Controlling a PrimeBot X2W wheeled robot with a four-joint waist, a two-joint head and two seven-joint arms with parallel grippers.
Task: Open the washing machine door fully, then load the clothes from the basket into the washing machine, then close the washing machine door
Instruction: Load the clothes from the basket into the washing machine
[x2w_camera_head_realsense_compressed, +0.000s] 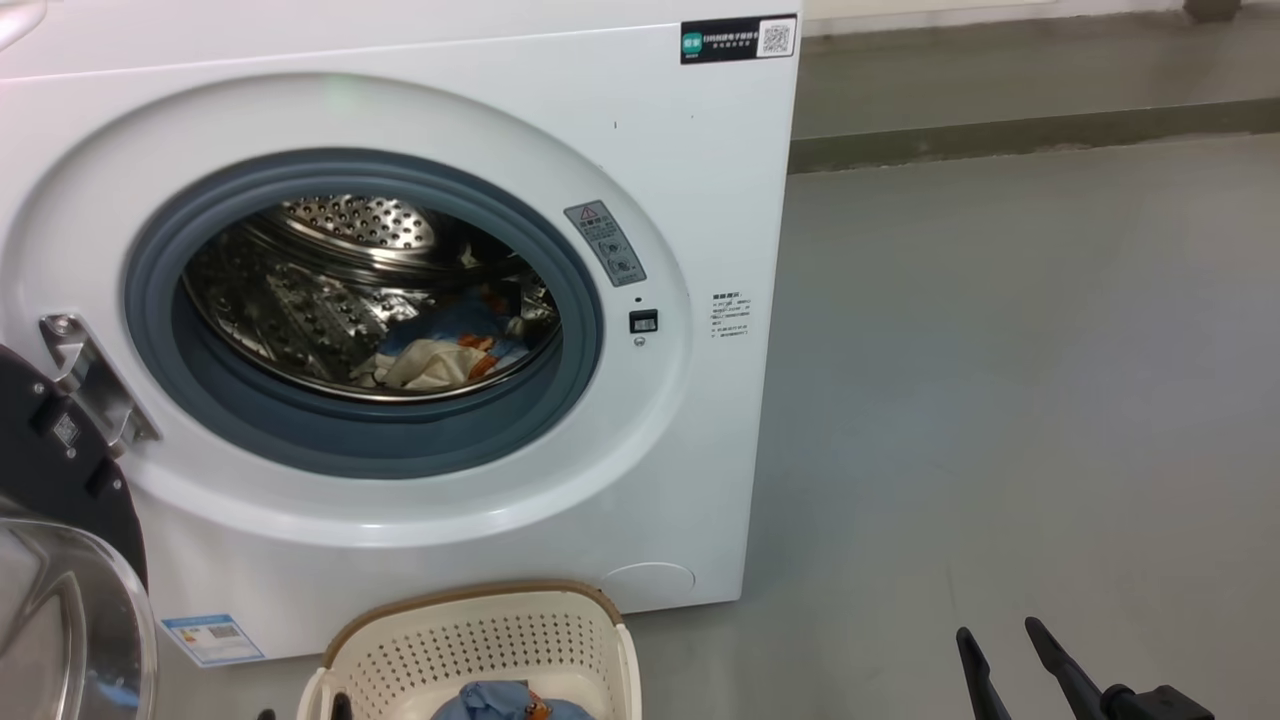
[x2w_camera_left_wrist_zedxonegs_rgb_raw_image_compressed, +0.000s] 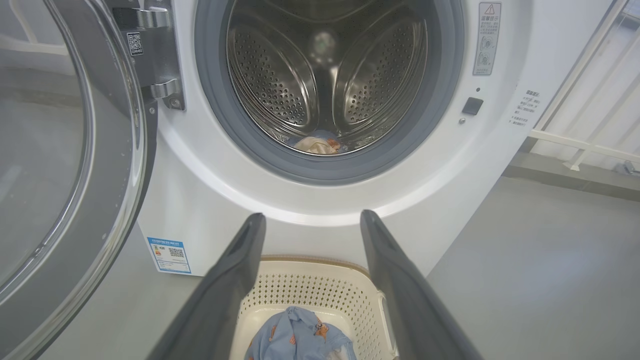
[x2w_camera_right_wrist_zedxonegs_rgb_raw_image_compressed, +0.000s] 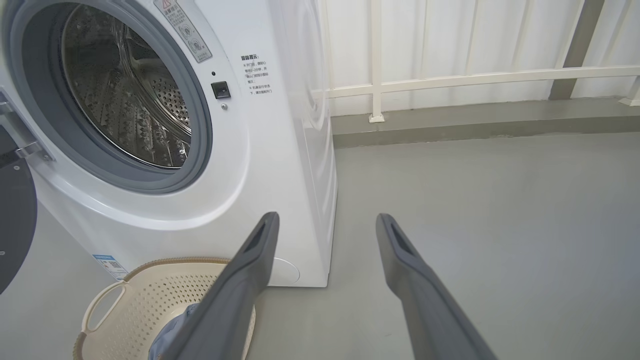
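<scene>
From my remote seat I see the washing machine (x2w_camera_head_realsense_compressed: 650, 150) standing on the grey floor (x2w_camera_head_realsense_compressed: 1000, 400), its washing machine door (x2w_camera_head_realsense_compressed: 60, 480) swung wide open to the robot's left on the metal hinge (x2w_camera_head_realsense_compressed: 90, 380), with the glass bowl window low at the left edge of the head view. The steel drum (x2w_camera_head_realsense_compressed: 330, 290) is exposed inside the grey seal (x2w_camera_head_realsense_compressed: 340, 440). Some of the clothes (x2w_camera_head_realsense_compressed: 445, 350) lie at the bottom of the drum, a heap of blue, orange and cream. The basket (x2w_camera_head_realsense_compressed: 480, 630) sits on the floor just in front of the machine, below the opening, and a light blue piece (x2w_camera_left_wrist_zedxonegs_rgb_raw_image_compressed: 297, 335) with orange prints lies in it. My left claw (x2w_camera_left_wrist_zedxonegs_rgb_raw_image_compressed: 311, 216) hangs above the basket with its two fingers spread apart and nothing between them, pointing toward the white front panel under the seal. My right claw (x2w_camera_right_wrist_zedxonegs_rgb_raw_image_compressed: 326, 217) is spread apart too and empty, over bare floor to the right of the basket, near the machine's right front corner. A blue label (x2w_camera_head_realsense_compressed: 212, 638) sits on the lower left corner of the machine, beside the open door. A white railing (x2w_camera_right_wrist_zedxonegs_rgb_raw_image_compressed: 450, 80) runs behind the machine.
</scene>
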